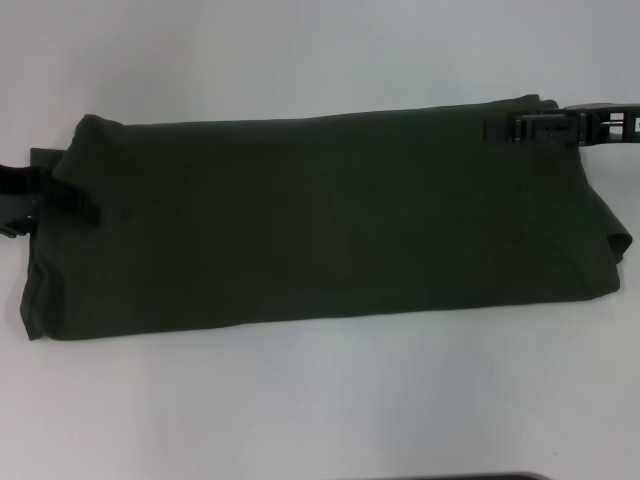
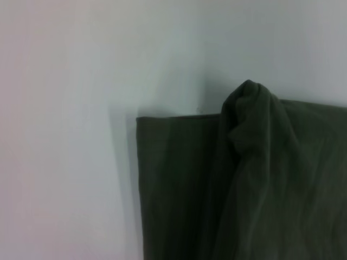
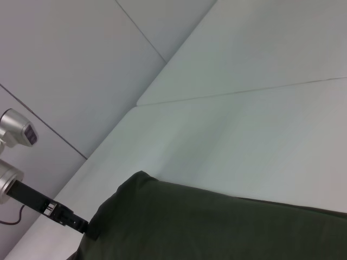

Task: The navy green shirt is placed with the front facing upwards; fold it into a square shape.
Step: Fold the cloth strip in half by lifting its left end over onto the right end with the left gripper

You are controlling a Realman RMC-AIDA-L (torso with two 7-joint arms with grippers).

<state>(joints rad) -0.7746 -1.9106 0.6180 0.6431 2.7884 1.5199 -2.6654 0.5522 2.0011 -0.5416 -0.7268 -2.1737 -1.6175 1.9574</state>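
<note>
The navy green shirt (image 1: 330, 220) lies on the white table as a long folded band running left to right, plain side up. Its lettering and collar are hidden. My left gripper (image 1: 88, 208) is at the band's left end, shut on the cloth. The left wrist view shows a pinched peak of shirt (image 2: 249, 103) raised above a flat lower layer. My right gripper (image 1: 492, 129) is at the far right corner, shut on the shirt's far edge. The right wrist view shows the shirt (image 3: 217, 227) and, farther off, the left gripper (image 3: 89, 230) at its corner.
The white table (image 1: 320, 400) extends in front of and behind the shirt. A loose fold of shirt bulges out at the right end (image 1: 615, 245). A dark object's edge (image 1: 460, 477) shows at the near table edge. A wall stands behind the table (image 3: 70, 65).
</note>
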